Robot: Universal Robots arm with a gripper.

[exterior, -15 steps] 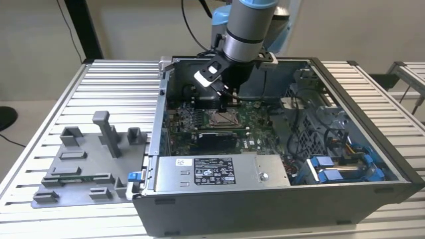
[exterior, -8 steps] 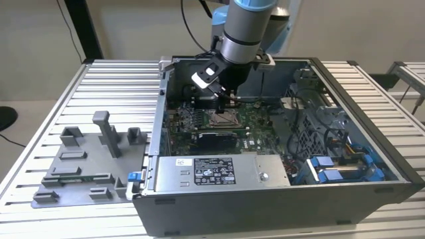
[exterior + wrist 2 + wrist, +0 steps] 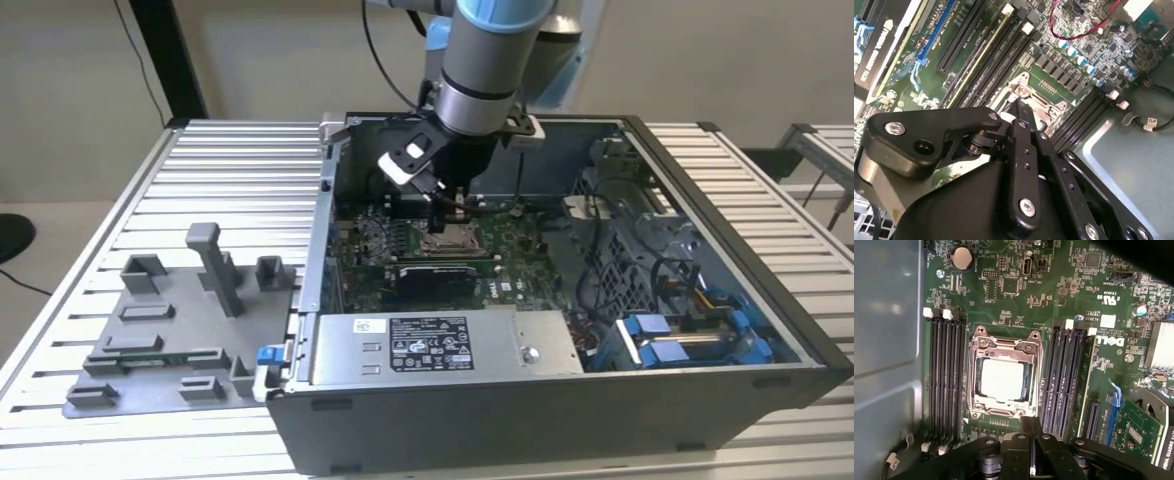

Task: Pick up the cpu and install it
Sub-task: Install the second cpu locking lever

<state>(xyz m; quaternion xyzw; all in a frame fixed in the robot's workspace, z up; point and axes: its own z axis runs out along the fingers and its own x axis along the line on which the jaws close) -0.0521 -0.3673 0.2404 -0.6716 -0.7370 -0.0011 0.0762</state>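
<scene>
The cpu (image 3: 1002, 380) is lying flat inside the socket frame (image 3: 1004, 340) on the motherboard (image 3: 1019, 295), its pale square top showing through the frame's opening in the first wrist view. Taking the socket as the landmark, memory slots (image 3: 944, 370) are running along both of its sides, and the chip is sitting squarely within the frame, so it appears to be seated already rather than carried.

The gripper (image 3: 1030, 427) is hanging just beyond one edge of the socket frame, close above the board, with the cpu lying straight ahead of its tips. The two fingers are looking drawn close together with only a thin slit between them, and nothing is gripped there. In the second wrist view the fingertips (image 3: 1019, 111) are pointing down at the near edge of the socket.

In the exterior view the arm is reaching down into the open computer case (image 3: 747, 390), with the gripper (image 3: 447, 205) right over the socket near the middle of the board. The chip is square, so no long axis is favouring either approach.
</scene>
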